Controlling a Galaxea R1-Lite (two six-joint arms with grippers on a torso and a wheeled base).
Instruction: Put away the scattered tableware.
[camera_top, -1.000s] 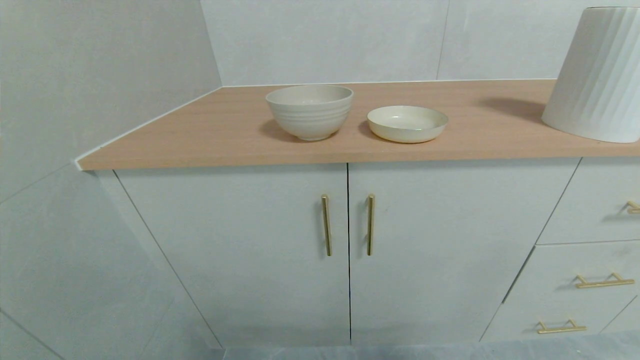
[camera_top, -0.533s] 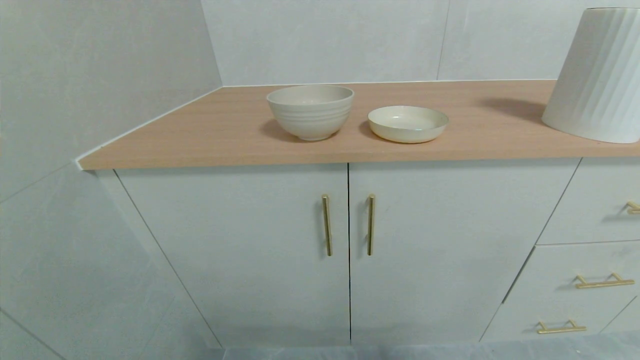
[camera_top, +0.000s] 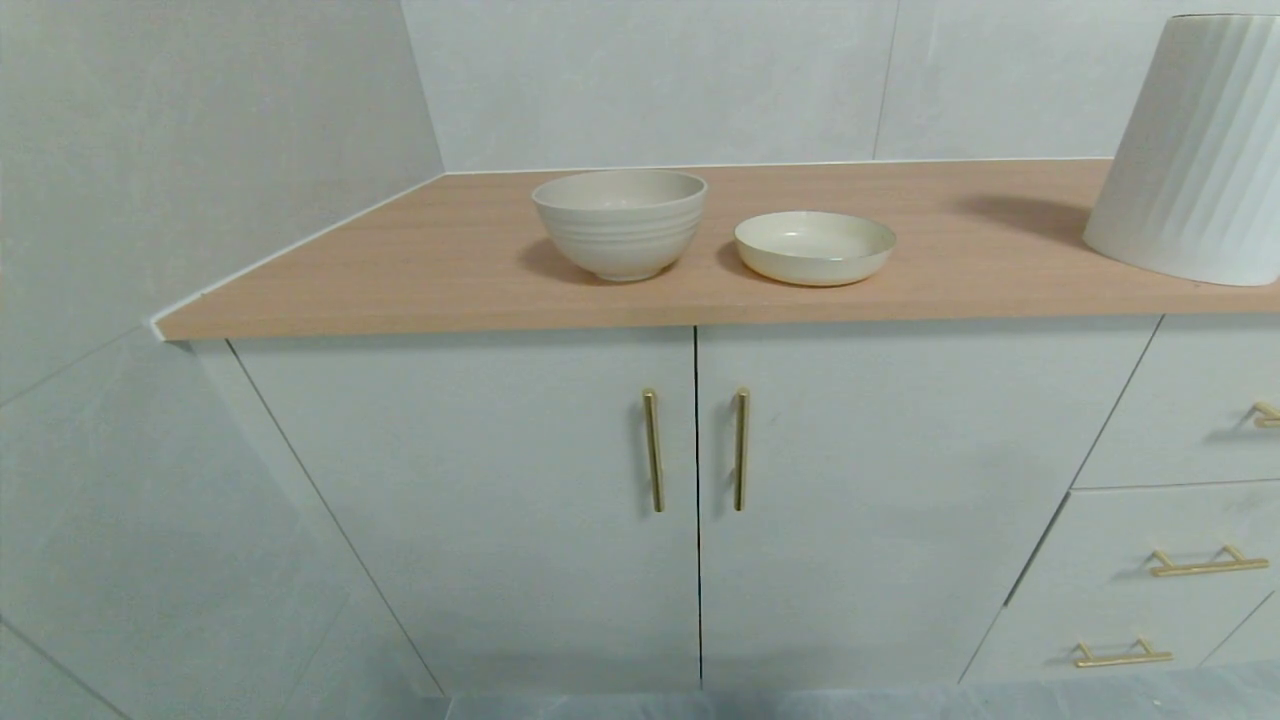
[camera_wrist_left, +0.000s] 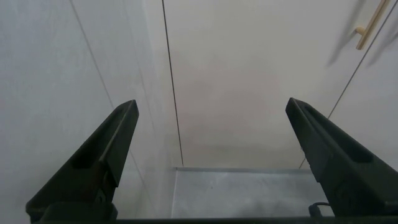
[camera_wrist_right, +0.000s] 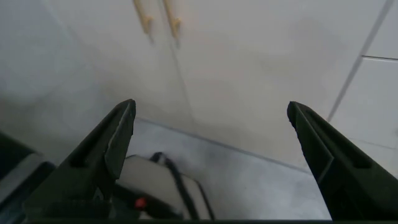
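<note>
A ribbed beige bowl (camera_top: 620, 222) stands on the wooden countertop (camera_top: 400, 270), and a shallow cream dish (camera_top: 815, 246) sits just to its right, apart from it. Below them the white cabinet has two shut doors with gold handles (camera_top: 652, 450) side by side at the middle. My left gripper (camera_wrist_left: 211, 109) is open, low down, facing the cabinet's left door and the wall corner. My right gripper (camera_wrist_right: 211, 109) is open too, low in front of the cabinet doors, with the gold handles (camera_wrist_right: 155, 18) beyond it. Neither holds anything.
A tall white ribbed container (camera_top: 1195, 150) stands at the counter's right end. Drawers with gold pulls (camera_top: 1205, 565) are at the lower right. A tiled wall (camera_top: 150, 150) closes off the left side. Grey floor (camera_wrist_left: 236, 193) lies below the cabinet.
</note>
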